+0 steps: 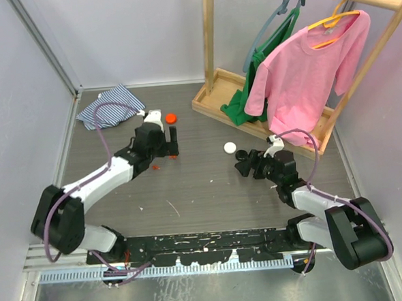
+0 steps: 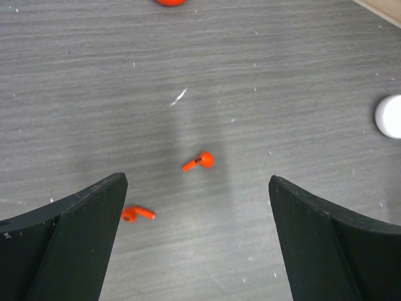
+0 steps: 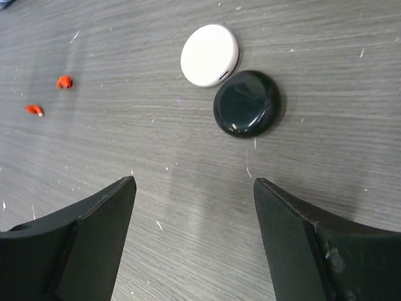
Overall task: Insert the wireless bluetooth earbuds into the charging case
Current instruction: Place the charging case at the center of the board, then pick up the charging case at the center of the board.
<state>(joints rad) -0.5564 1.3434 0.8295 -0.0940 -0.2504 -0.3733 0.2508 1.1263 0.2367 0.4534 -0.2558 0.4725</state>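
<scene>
Though tiny, two bright red-orange earbuds (image 2: 199, 162).

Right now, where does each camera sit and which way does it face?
Top external: above and behind the robot, looking down on the table; left hand and right hand both show.
Left wrist: on the left hand, facing down at two red-orange earbuds; its open fingers show.
Right wrist: on the right hand, facing the white puck and black puck; its fingers show.
Both wrist views share the earbuds and white puck.
</scene>
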